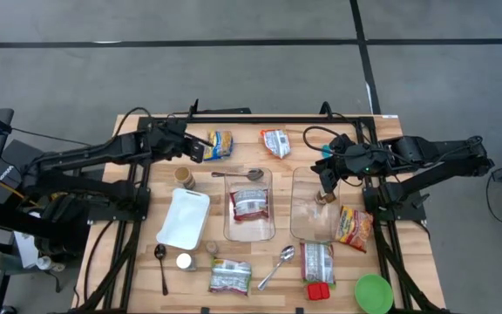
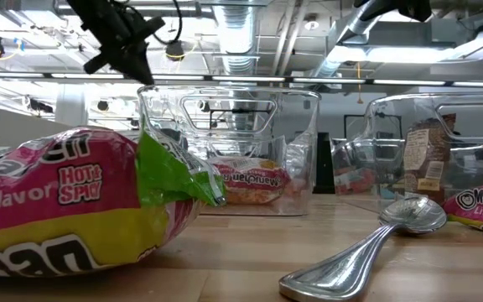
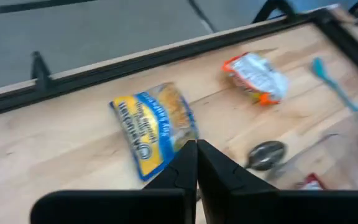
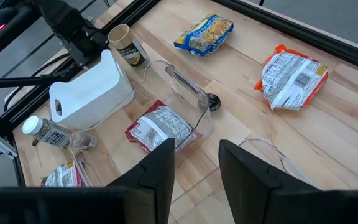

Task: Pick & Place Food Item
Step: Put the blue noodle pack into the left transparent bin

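Hot-and-spicy noodle packet (image 2: 65, 210) nearest the lens; left end effector (image 1: 200, 150), fingers together, empty, at 11 o'clock near yellow packet (image 1: 220, 144); right end effector (image 1: 325, 174) apart over container (image 1: 315, 205).

You have a pale wood-grain worktop (image 1: 260, 270) in front of you, and on it a blue-and-yellow food packet (image 1: 220, 144), an orange-and-white packet (image 1: 276, 141), and a red-and-white noodle packet (image 1: 249, 204) inside a clear container (image 1: 249, 228). You can also pick out a white cutting board (image 1: 184, 216), a bright green bowl (image 1: 374, 292), a silver spoon (image 1: 276, 266) and a packet in pink, yellow and green (image 2: 74, 210) printed "Hot & Spicy". Both arms and the left claw (image 3: 196, 163) and right claw (image 4: 194, 163) are dark, nearly black.
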Available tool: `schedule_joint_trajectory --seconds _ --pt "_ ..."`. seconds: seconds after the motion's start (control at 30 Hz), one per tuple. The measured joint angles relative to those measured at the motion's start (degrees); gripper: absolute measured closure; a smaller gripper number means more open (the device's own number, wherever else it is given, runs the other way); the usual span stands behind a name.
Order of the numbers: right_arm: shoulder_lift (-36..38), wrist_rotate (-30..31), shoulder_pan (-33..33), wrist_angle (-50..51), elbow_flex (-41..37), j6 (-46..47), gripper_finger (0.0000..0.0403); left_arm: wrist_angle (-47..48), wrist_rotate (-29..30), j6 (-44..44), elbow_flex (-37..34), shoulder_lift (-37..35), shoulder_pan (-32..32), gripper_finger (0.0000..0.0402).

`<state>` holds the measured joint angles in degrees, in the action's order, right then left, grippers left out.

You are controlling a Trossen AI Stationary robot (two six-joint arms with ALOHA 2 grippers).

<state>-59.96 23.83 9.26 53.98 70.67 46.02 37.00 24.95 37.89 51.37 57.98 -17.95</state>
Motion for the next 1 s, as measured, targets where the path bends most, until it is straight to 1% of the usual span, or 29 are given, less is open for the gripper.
schedule_joint_trajectory --seconds 0.1,0.17,0.33,0.47,0.57,0.73,0.87,1.0 --pt "0.0 0.0 0.0 0.0 0.0 0.0 0.0284 1.9 -0.2 -0.9 0.0 1.0 -1.9 0.0400" --pt "0.0 0.0 0.0 0.0 0.0 0.0 0.0284 1.6 -2.6 -3.3 0.0 2.2 -3.7 0.0400" --pt "0.0 0.1 0.0 -0.1 0.0 0.1 0.0284 1.6 -10.5 -8.1 0.0 6.2 -10.3 0.0400" --pt "0.0 0.1 0.0 -0.1 0.0 1.7 0.0284 1.5 -18.2 -10.8 0.0 10.0 -16.0 0.0400" --pt "0.0 0.2 0.0 -0.1 0.0 2.5 0.0284 0.6 -21.3 -12.7 0.0 13.0 -19.2 0.0400" --pt "0.0 0.2 0.0 -0.1 0.0 4.1 0.0284 -2.0 -26.3 -15.5 0.0 17.3 -23.1 0.0400" --pt "0.0 0.2 0.0 0.0 0.0 5.0 0.0284 -2.7 -32.0 -16.4 0.0 20.1 -25.8 0.0401" --pt "0.0 0.2 0.0 0.0 0.0 5.0 0.0284 -2.7 -34.7 -16.4 0.0 21.9 -27.3 0.0397"
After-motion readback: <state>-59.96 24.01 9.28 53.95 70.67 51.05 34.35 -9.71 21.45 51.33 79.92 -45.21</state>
